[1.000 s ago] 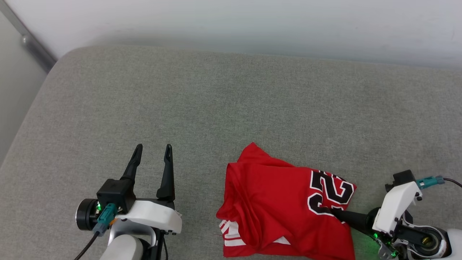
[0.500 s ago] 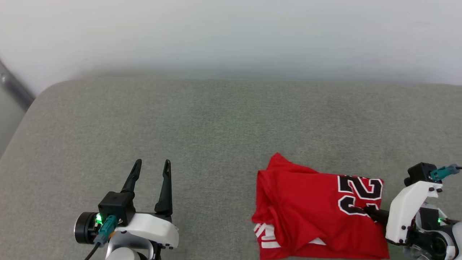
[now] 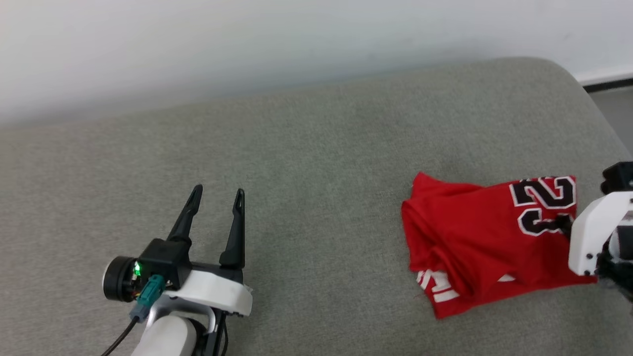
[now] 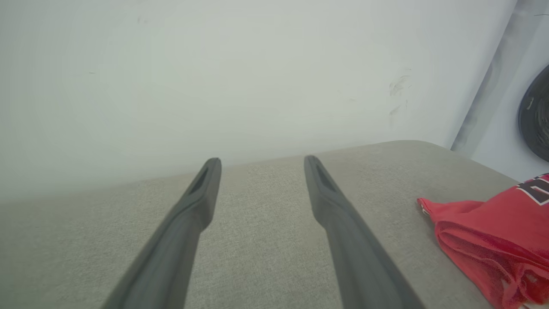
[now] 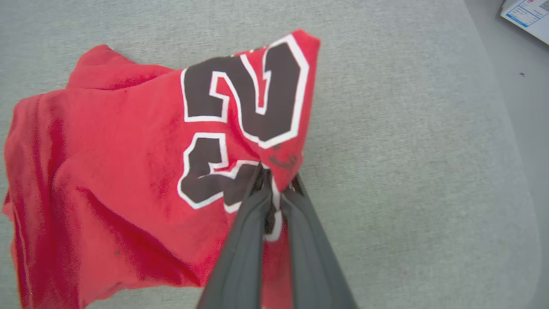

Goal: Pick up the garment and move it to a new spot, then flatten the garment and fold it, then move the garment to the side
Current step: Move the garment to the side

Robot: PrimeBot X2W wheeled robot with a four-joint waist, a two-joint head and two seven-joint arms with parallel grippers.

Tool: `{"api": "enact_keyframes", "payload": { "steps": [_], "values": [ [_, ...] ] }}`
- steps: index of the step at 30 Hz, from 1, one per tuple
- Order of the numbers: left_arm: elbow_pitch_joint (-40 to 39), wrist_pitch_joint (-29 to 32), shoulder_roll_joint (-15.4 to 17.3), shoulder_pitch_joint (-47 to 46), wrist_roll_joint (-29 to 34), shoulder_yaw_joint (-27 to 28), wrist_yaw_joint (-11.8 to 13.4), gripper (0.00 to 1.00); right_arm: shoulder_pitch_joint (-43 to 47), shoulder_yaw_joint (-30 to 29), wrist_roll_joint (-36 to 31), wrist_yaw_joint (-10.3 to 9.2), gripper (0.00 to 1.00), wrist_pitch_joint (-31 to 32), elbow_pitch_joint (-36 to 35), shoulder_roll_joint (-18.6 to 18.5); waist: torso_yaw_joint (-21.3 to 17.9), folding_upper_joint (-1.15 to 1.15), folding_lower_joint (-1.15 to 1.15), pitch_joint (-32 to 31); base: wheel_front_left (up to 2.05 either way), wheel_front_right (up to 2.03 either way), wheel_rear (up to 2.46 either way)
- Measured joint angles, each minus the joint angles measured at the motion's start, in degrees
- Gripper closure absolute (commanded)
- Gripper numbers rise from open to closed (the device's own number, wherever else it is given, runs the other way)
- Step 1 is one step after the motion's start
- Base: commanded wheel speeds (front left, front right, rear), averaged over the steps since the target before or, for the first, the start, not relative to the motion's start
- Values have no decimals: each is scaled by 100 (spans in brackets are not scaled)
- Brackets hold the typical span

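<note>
The garment (image 3: 474, 242) is a folded red jersey with black, white-outlined numerals and white trim, lying at the right of the grey cushion. Its left end shows in the left wrist view as the garment (image 4: 493, 240). My right gripper (image 5: 276, 176) is shut on the garment (image 5: 128, 163), pinching fabric at the numerals' edge. In the head view the right gripper (image 3: 564, 225) is mostly hidden behind its white wrist housing. My left gripper (image 3: 217, 195) stands open over bare cushion at the lower left, well apart from the jersey; the left gripper (image 4: 261, 165) holds nothing.
The grey cushion (image 3: 306, 163) runs up to a pale wall (image 3: 247, 44) at the back. Its rounded right edge (image 3: 588, 94) drops to the floor, where a paper (image 5: 527, 17) lies. A dark round object (image 4: 534, 116) stands beyond the cushion's corner.
The head camera has swung right, so the whole picture shifted. My right gripper, still shut on the jersey, has drawn it toward the cushion's right end. The left gripper stays open.
</note>
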Motion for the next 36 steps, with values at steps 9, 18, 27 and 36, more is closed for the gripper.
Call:
{"api": "enact_keyframes", "payload": {
  "steps": [9, 18, 27, 36],
  "values": [
    [-535, 352, 247, -859, 385, -160, -86, 0, -1012, -881, -525, -1, 100, -860, 675, -424, -504, 0, 0, 1062, 0, 0, 0],
    [-904, 624, 383, -1579, 649, -241, -140, 0, -1847, -1702, -1002, 0, 100, -1688, 1299, -527, -734, 0, 1, 2160, 0, 0, 0],
    [-999, 735, 421, -1798, 711, -338, -183, 0, -2165, -1990, -1530, 0, 0, -2587, 2198, -141, -696, 0, 1, 2687, 0, 0, 0],
    [-725, 557, 368, -1486, 523, -290, -87, 0, -2215, -2018, -1969, 0, 0, -3355, 2484, -193, -688, 0, 0, 2238, 0, 0, 0]
  ]
}}
